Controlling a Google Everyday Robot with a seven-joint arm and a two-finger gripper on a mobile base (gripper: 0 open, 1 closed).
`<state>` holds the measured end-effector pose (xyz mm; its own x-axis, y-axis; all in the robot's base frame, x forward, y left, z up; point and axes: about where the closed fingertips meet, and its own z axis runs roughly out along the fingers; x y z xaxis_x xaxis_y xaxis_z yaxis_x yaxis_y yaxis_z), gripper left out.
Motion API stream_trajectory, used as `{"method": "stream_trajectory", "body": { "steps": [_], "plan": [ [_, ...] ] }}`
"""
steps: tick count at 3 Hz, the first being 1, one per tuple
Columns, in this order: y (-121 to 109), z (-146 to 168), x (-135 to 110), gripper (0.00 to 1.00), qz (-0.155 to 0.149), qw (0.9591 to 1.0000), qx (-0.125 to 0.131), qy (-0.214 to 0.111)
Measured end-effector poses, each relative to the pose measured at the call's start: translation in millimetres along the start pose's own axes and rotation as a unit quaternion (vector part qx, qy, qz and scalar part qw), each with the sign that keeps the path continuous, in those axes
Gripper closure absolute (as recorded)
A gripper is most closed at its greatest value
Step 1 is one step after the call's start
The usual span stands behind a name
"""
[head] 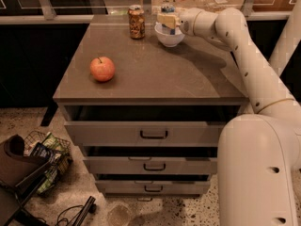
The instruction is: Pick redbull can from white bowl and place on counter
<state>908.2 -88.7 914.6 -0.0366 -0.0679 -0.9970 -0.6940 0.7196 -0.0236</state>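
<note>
On the counter [155,74], the white bowl [169,39] holds the redbull can [168,8]; pincer [167,21] at it, grip unclear.

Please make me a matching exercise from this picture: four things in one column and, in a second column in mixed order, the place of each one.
Things:
1. apple
2. brown can
3. bowl
4. gripper

Places:
a. back of the counter, just left of the bowl
b. right above the bowl, at the redbull can
c. left part of the counter, standing alone
d. back of the counter, under the gripper

Pairs: 1-c, 2-a, 3-d, 4-b
</note>
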Motion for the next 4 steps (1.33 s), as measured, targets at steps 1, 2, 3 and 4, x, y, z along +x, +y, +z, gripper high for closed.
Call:
{"method": "stream_trajectory", "body": {
  "steps": [1, 2, 3, 4],
  "plan": [
    [2.2, 2.7, 0.9, 0.85, 0.001, 1.0, -0.002, 0.0],
    [4.6, 5.5, 1.8, 1.0, 0.001, 1.0, -0.004, 0.001],
    [4.6, 5.5, 1.8, 1.0, 0.001, 1.0, -0.004, 0.001],
    [7.2, 3.1, -4.4, 1.0, -0.007, 0.9999, -0.004, 0.01]
  ]
}}
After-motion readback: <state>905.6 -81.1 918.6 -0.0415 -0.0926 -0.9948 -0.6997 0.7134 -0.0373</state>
